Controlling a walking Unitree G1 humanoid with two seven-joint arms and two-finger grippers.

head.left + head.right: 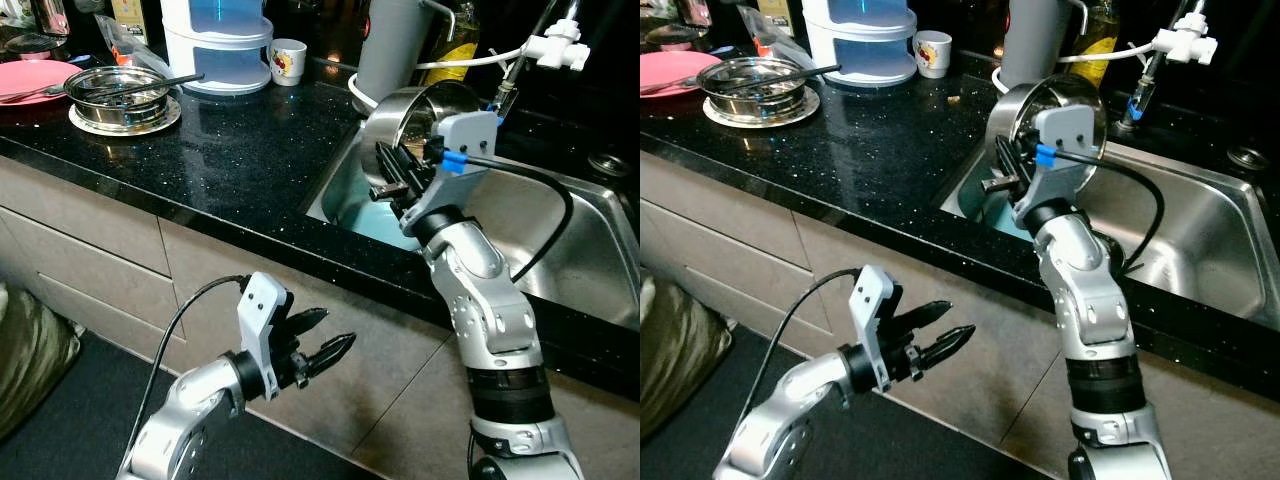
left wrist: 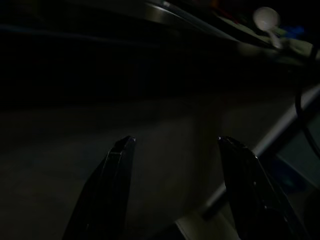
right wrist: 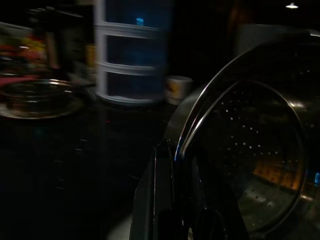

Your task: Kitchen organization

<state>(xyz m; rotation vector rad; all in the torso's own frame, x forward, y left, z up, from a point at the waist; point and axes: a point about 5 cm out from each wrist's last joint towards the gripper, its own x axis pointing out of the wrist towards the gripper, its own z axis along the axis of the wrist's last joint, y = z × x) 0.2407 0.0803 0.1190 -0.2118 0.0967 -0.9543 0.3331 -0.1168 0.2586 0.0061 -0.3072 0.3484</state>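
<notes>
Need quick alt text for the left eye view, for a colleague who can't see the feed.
The right end effector grips the rim of a steel colander, tilted on edge over the sink. The left end effector hangs open below the black counter, before the cabinet fronts.

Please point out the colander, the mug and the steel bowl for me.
colander (image 1: 1080, 95): right eye view, on its upper rim.
mug (image 1: 287, 62): left eye view, on its side.
steel bowl (image 1: 118, 88): left eye view, on its rim.
</notes>
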